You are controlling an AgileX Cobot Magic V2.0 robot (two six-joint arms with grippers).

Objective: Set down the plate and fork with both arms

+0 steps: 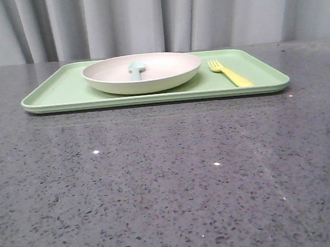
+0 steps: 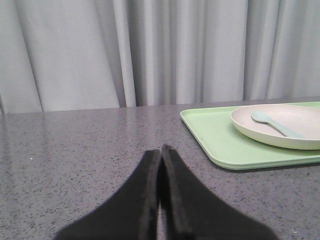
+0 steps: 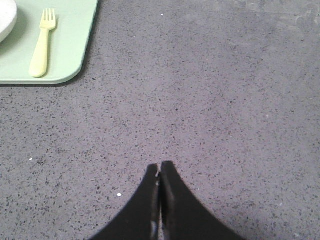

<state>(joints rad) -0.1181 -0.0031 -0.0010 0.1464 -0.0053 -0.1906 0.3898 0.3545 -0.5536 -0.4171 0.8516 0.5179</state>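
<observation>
The cream-white plate (image 1: 142, 72) sits on the light-green tray (image 1: 52, 94) at the far side of the table. The yellow fork (image 1: 230, 73) lies on the tray to the right of the plate. The plate (image 2: 280, 131) also shows in the left wrist view, and the fork (image 3: 41, 43) in the right wrist view. My left gripper (image 2: 161, 150) is shut and empty over bare table, left of the tray. My right gripper (image 3: 160, 166) is shut and empty over bare table, right of the tray and nearer than it. Neither gripper shows in the front view.
A pale blue-green spoon-like utensil (image 1: 136, 69) lies in the plate, and it shows in the left wrist view (image 2: 275, 123) too. The grey speckled table (image 1: 170, 181) stretches in front of the tray. A grey curtain (image 1: 155, 14) hangs behind the table.
</observation>
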